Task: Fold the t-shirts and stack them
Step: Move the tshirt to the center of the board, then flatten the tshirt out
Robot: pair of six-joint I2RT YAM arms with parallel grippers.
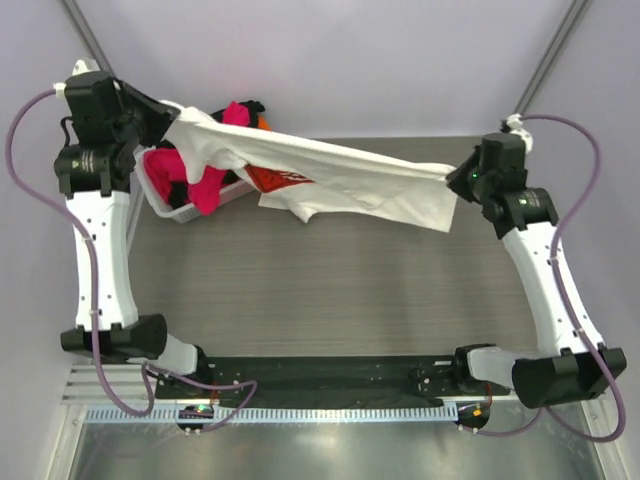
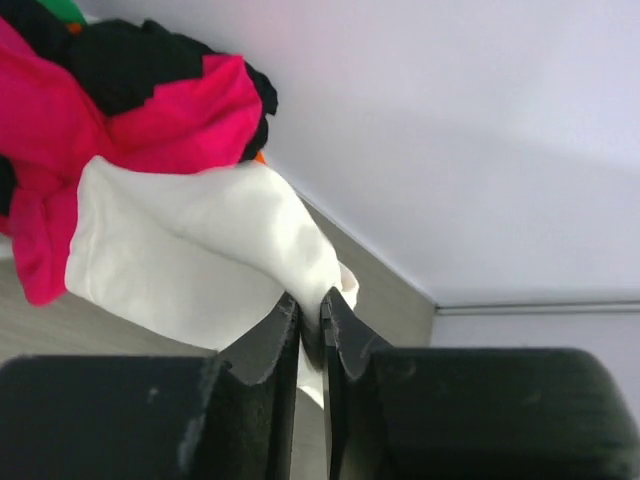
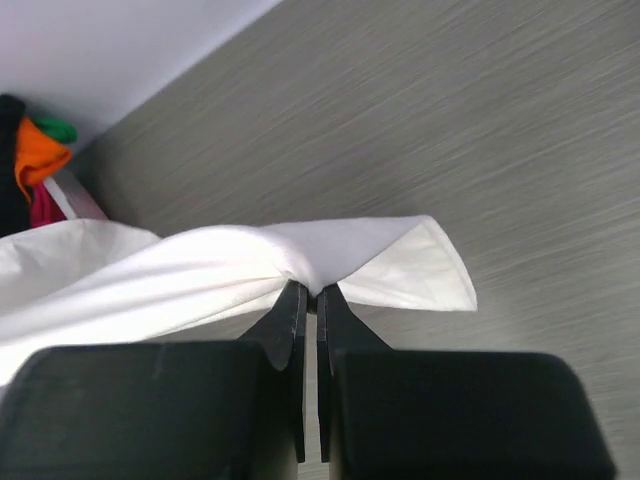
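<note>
Two arms hold white t-shirt (image 1: 340,175) stretched in air above counter (image 1: 330,290), spanning 10 to 2 o'clock in top view. Cloth ends: left fingers (image 2: 268,345) pinched tight on one, right fingers (image 3: 288,318) pinched tight on other. Red print (image 1: 285,178) shows mid-span. Pink t-shirt (image 1: 208,180) heaped with others in white bin (image 1: 175,213), 10 o'clock.

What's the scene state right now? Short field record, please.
white t-shirt: lifted and stretched between both arms, red print showing, middle sagging
left pincer: shut on one end of the shirt
right pincer: shut on the opposite end
bin: far left, holds pink tee plus black and orange cloth
folded stack: none in view
</note>
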